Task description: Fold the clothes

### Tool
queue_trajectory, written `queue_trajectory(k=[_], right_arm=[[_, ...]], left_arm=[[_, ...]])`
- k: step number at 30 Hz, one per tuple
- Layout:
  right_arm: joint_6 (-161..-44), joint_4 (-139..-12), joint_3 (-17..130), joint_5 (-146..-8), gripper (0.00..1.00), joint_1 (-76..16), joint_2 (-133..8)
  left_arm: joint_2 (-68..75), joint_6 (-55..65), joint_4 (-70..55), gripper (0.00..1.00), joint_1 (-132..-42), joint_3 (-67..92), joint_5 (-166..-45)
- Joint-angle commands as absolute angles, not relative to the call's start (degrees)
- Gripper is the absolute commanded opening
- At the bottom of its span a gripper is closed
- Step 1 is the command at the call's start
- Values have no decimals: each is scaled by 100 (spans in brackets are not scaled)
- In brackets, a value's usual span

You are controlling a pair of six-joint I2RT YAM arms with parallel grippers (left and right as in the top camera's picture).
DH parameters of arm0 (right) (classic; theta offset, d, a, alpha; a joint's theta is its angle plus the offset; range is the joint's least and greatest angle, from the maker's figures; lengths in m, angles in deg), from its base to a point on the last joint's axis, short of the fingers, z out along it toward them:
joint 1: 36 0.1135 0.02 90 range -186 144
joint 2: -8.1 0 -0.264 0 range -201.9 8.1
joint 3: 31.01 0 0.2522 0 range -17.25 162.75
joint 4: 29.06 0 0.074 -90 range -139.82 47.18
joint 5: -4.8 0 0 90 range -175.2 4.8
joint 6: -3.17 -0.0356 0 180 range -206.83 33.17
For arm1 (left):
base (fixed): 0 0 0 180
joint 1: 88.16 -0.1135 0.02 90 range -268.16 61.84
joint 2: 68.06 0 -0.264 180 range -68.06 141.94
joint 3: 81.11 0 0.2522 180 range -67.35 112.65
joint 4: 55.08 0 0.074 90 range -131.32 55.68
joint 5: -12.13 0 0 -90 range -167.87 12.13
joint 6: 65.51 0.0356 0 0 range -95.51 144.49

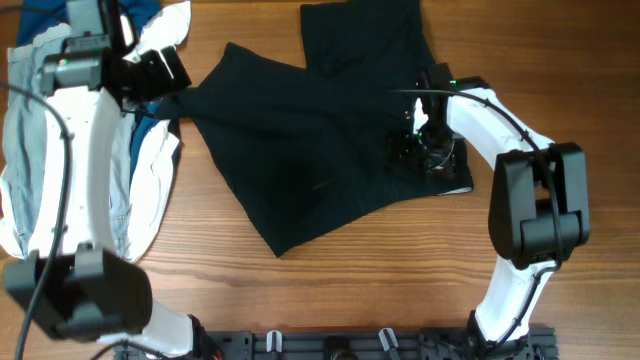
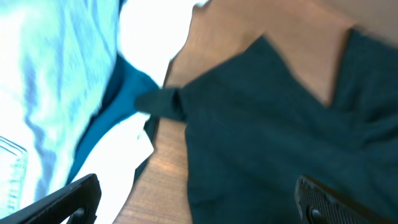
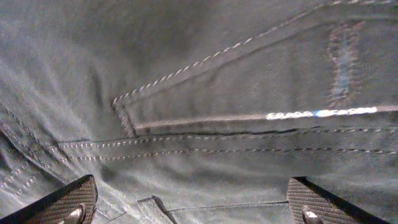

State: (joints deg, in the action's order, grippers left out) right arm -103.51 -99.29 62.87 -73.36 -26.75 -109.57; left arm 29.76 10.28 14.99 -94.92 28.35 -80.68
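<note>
The black shorts [image 1: 300, 160] are found spread askew mid-table [image 1: 400, 280], with no finished fold evident and the folding judged largely outstanding, while the left gripper [image 2: 196, 202] and right gripper [image 3: 186, 208] are held wide open, nothing being gripped.

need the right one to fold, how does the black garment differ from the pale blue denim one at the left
Colour: the black garment is plain black; the denim garment is pale blue.
Place: the black one lies mid-table; the denim one sits at the left edge beside a white garment.
Pose: the black one is spread fairly flat; the denim one is laid fairly flat on a pile, partly under the left arm.
Both are soft clothes on the table.
</note>
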Motion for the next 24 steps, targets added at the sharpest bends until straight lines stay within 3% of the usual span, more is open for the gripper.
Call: queue_trajectory(k=[1,8,14,24], right_arm=[[-10502,-9337,6001,-7885,99,-3151,-11060],[-10181,-8089,5922,-8803,96,-4340,-11427],[-9575,-7013,6162,-8641,95,-5385,-11565],[-9582,-10067,9952,-7288,98,-5234,-11551]], left_arm=[[2759,1082,1445,100,-9466,2942,-7974],[2773,1084,1456,100,-9215,2931,-8014],[2862,1082,1377,100,-8893,2929,-8016],[4543,1572,448,100,-8166,2918,-8267]])
